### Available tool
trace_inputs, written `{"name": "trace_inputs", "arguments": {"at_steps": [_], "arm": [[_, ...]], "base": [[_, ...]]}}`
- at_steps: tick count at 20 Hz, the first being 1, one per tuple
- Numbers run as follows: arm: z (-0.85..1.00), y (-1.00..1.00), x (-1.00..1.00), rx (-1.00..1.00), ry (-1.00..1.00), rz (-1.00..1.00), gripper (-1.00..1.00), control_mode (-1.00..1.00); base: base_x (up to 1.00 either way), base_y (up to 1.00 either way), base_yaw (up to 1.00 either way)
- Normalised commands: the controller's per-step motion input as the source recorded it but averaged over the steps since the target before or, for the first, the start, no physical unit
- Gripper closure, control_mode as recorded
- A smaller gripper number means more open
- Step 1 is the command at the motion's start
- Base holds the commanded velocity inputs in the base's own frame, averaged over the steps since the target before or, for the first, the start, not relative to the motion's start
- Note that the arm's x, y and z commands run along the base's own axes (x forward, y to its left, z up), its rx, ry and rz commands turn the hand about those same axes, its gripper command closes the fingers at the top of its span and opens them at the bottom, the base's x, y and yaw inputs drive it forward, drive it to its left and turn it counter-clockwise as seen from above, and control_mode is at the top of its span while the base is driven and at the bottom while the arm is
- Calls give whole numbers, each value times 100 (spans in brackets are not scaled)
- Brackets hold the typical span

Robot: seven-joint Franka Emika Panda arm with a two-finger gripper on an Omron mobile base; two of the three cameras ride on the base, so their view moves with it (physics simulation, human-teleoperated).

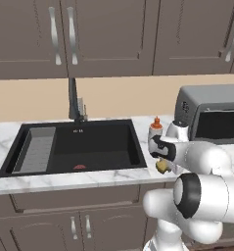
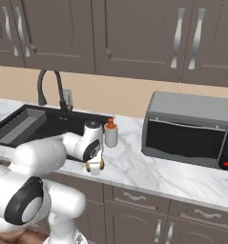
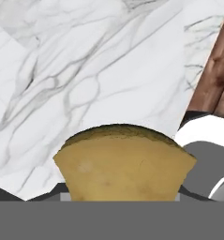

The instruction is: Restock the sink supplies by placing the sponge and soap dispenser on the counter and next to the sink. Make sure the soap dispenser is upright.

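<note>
Holding: the tool (image 2: 94, 167) is clamped on the sponge (image 3: 124, 165), which sits between the jaws and bulges past them in the hand view.
Sponge: yellow-ochre block with a darker upper rim, seen just under the wrist in both base views (image 1: 162, 166), over the near part of the counter (image 2: 149, 171).
Sponge height: whether it touches the marble or hangs just above it cannot be told.
Soap dispenser: white bottle (image 2: 110, 135) with a reddish pump top, standing upright on the counter just right of the sink (image 1: 79, 144), a little farther back than the tool.
Sink: black basin with a grey ribbed tray (image 1: 37, 149) at its left end and a dark faucet (image 1: 74, 103) at the far rim.
Toaster oven: grey box (image 2: 191, 129) on the counter, right of the bottle and apart from it.
Counter surface under the hand: white marble with grey veins (image 3: 85, 70).
Cabinets: dark brown doors (image 1: 108, 37) above, with pale handles.
</note>
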Motion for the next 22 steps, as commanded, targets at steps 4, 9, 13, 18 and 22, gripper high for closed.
{"name": "trace_inputs", "arguments": {"at_steps": [4,9,13,18,22], "arm": [[-19,0,22,0,0,0,100,-100],[-20,0,29,0,0,0,100,-100],[-19,0,38,0,0,0,100,-100],[-18,0,43,0,0,0,-100,-100],[-10,0,43,0,0,0,-100,-100]], "base": [[0,0,0],[0,0,0],[0,0,0],[0,0,0],[0,0,0]]}}
